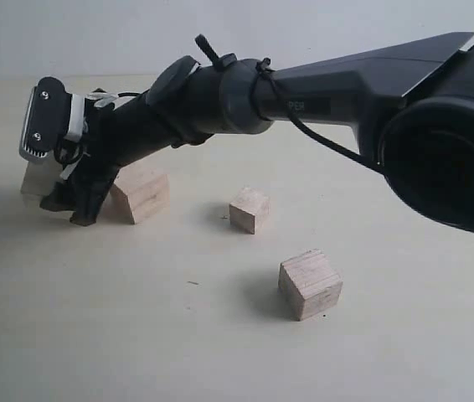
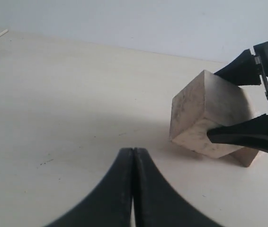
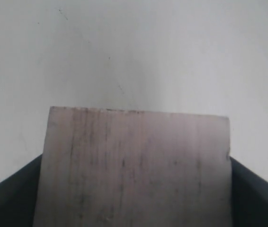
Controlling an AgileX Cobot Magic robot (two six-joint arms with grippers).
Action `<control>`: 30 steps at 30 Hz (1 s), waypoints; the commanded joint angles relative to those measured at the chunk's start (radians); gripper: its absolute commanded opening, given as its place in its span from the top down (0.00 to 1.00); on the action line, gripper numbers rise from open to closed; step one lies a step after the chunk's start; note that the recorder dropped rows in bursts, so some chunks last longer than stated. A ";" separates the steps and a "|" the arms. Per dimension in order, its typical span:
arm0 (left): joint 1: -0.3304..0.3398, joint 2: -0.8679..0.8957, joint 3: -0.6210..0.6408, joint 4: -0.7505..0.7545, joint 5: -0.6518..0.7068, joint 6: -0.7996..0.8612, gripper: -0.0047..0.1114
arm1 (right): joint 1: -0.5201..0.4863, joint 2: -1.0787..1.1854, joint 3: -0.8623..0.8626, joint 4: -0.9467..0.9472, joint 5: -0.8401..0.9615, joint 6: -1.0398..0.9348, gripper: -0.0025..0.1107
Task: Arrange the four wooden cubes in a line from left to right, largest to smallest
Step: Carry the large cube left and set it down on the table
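My right gripper [image 1: 65, 209] reaches across to the far left and is shut on the largest wooden cube [image 1: 34, 180], which it holds tilted, low over the table. That cube [image 3: 134, 165] fills the right wrist view between the dark fingers [image 3: 254, 194]. The left wrist view shows the same cube [image 2: 205, 118] clamped by the right fingers [image 2: 243, 136]. A second large cube [image 1: 141, 191] sits just behind the arm. The smallest cube [image 1: 249, 209] lies mid-table and a medium cube [image 1: 311, 283] nearer the front. My left gripper [image 2: 133, 152] is shut and empty, a short way from the held cube.
The right arm [image 1: 304, 92] stretches over the table's back half from the right. The pale table [image 1: 136, 335] runs bare along the front left. A light wall [image 2: 124, 19] rises behind the table's far edge.
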 commanded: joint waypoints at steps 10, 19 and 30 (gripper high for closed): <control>0.003 -0.006 0.000 0.006 -0.007 0.002 0.96 | -0.059 -0.061 -0.010 -0.583 0.172 0.489 0.98; 0.003 -0.006 0.000 0.006 -0.007 0.002 0.96 | -0.068 -0.063 -0.010 -0.568 0.200 0.520 0.98; 0.003 -0.006 0.000 0.006 -0.007 0.002 0.96 | -0.077 -0.063 -0.010 -0.560 0.195 0.518 0.75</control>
